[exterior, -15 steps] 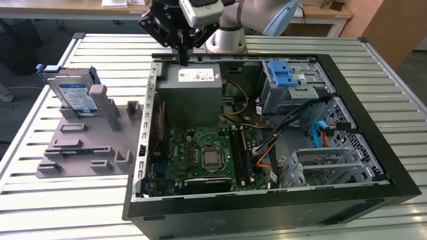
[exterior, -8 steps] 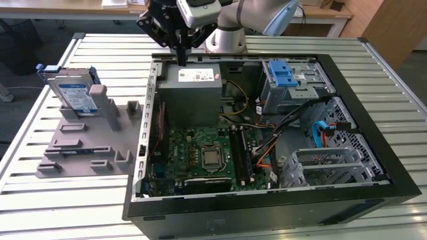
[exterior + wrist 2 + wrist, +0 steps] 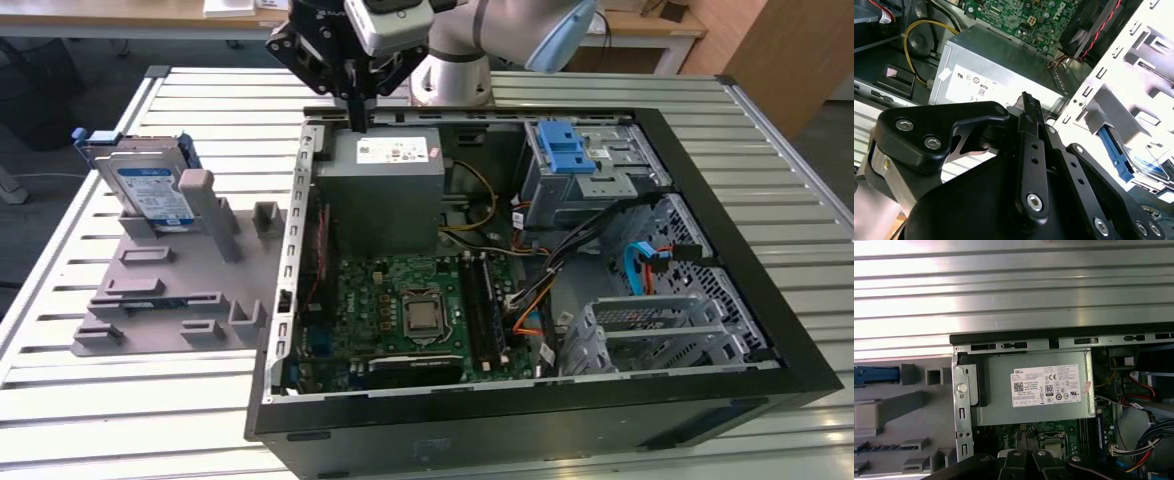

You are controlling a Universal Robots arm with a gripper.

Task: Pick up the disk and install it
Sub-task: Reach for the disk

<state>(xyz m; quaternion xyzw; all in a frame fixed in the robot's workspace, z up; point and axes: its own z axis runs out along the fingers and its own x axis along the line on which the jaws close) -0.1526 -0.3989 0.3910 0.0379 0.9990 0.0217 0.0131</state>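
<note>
Disk [image 3: 144, 190] is seen standing on edge in a slot of the grey holder plate [image 3: 160, 300], near the far corner of the slatted metal table [image 3: 120, 420] at the exterior view's left. Its blue-and-white label is turned outward, and blue rails are seen along its edges.

The open computer case [image 3: 534, 420] is laid on its side on the middle of the table, just beside the holder plate. The gripper [image 3: 358, 118] is held well apart from the disk, at the far edge of the case, above the grey power box [image 3: 380, 190] with the white sticker. Its fingers are pointed straight down and are pressed together, and nothing is held between them. Whether the tips touch the case wall cannot be told.

In the second wrist view the gripper [image 3: 1026, 102] is seen with its closed tip over the stickered face of the power box [image 3: 999, 60]. In the first wrist view the same box [image 3: 1034, 390] is seen against the case's far wall.

Inside the case a green circuit board [image 3: 400, 300] is seen on the near side of the power box. A blue latch [image 3: 567, 150] is seen on the drive cage at the case's far corner — toward the exterior view's right.
</note>
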